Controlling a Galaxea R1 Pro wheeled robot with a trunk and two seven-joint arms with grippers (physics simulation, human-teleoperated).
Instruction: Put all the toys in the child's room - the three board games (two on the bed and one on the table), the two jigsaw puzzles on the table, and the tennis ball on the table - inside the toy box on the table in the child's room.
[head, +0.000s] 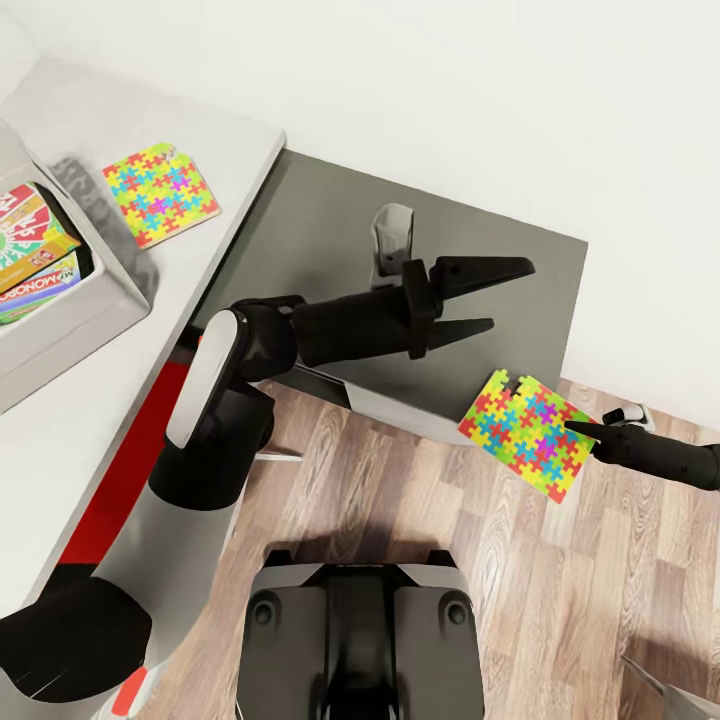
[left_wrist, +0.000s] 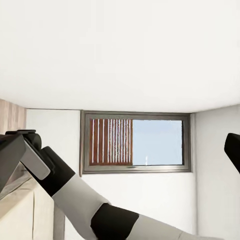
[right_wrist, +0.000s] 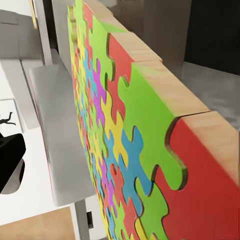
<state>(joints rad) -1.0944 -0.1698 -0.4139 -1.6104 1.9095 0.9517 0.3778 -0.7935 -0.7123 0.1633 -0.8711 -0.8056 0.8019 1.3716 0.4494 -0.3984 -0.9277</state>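
My right gripper (head: 582, 430) is open around the edge of a multicoloured jigsaw puzzle (head: 520, 436), which lies on the dark side table's corner, jutting out over the wood floor. Up close, the same jigsaw puzzle (right_wrist: 125, 140) appears on edge in the right wrist view. A second jigsaw puzzle (head: 161, 193) lies flat on the pale table (head: 235, 145). At the far left, the grey toy box (head: 75, 335) holds board games, among them a Monopoly box (head: 40, 285). My left gripper (head: 511, 293) hovers open and empty above the side table (head: 320, 225).
A small grey upright holder (head: 393, 238) stands on the side table, just behind my left gripper. White wall runs behind both tables. Wood-plank floor (head: 400, 500) lies in front, with my base (head: 360, 630) at the bottom. The left wrist view faces a window (left_wrist: 136, 142).
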